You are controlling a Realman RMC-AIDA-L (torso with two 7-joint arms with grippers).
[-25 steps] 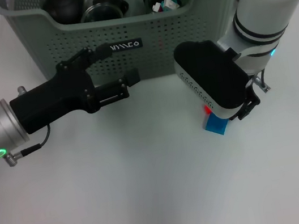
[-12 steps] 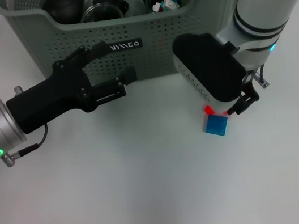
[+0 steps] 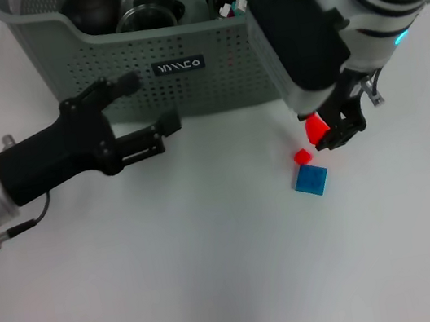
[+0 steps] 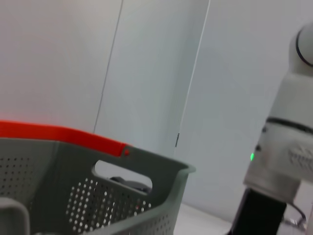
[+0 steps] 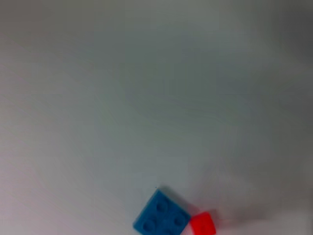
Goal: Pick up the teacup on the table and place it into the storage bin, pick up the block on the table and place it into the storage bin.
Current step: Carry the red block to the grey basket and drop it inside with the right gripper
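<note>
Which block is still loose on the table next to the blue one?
Start at the grey-green storage bin and drop to the table before its right corner. Beside the flat blue block lies a red block, the smaller one.

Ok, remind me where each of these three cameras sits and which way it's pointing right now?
Head view: from the robot's head, looking down on the table; shows storage bin, open left gripper, right gripper holding a red block, plus another red block and blue block.
Left wrist view: low, looking sideways at the bin's wall; the right arm shows.
Right wrist view: looking down at the blue block and red block; no own fingers visible.
Shared: head and right wrist views both show those two blocks.
</note>
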